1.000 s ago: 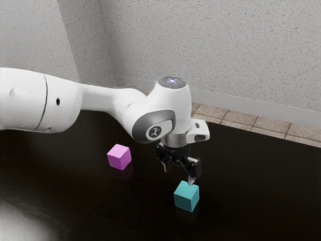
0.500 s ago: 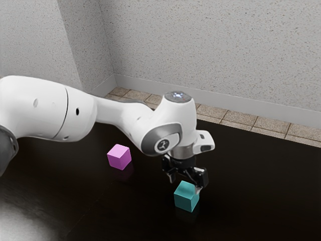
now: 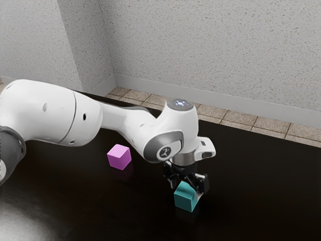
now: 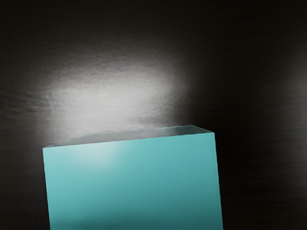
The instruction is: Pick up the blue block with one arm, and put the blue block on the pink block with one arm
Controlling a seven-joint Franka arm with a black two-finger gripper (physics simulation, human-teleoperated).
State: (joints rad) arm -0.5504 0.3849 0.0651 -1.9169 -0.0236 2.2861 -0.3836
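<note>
A simulated scene: a white robot arm (image 3: 100,125) is seen reaching from the exterior view's left over a dark, glossy table (image 3: 261,196). Its black gripper (image 3: 187,184) is pointed straight down and is set low over the blue block (image 3: 185,198), which is really more teal than blue. The block is resting flat on the table, toward the exterior view's right. The pink block (image 3: 119,156) is lying well apart from it, toward the exterior view's left and a little farther back, with nothing on top of it.

The step in hand is judged to be the grasp, the first part of the task: the hand is lowered to the block, but the block is not yet lifted. The fingers (image 3: 203,184) are held apart, set to either side of the block's upper part, so the block's top is framed between them. No clamping can be made out, and whether either finger is already touching a side cannot be told. In the wrist view the blue block (image 4: 134,187) is shown large and close just under the hand, with the table's sheen beyond it.

Next, the fingers would need to be closed squarely on two opposite faces. The block would then have to be raised clear of the table, carried across to the pink block, and set down level on it.
</note>
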